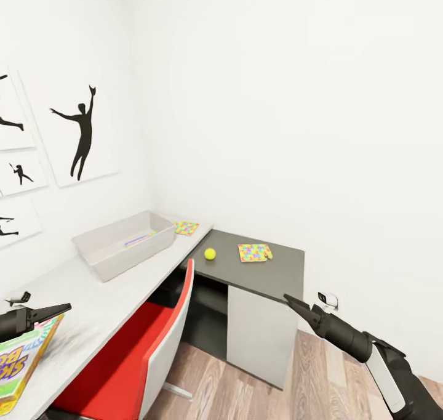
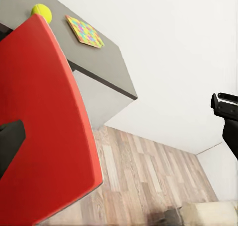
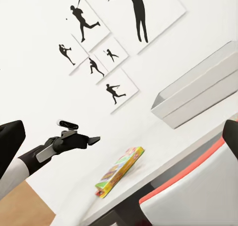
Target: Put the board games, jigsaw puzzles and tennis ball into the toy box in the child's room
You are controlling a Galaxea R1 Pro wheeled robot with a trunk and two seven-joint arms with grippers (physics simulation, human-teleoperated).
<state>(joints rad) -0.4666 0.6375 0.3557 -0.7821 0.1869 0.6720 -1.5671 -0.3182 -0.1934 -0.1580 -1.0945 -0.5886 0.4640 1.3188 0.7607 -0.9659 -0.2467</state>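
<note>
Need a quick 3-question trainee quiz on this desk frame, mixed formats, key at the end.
1. True or false: the tennis ball lies inside the toy box.
2. Which section of the table carries the jigsaw puzzle lying nearest the ball? A) the dark-grey section B) the light-grey top C) the red chair
3. Fill in: the board game near the left gripper lies on the ____-grey desk top.

Key: 1 false, it sits on the dark-grey section, outside the box. 2 A. 3 light.
</note>
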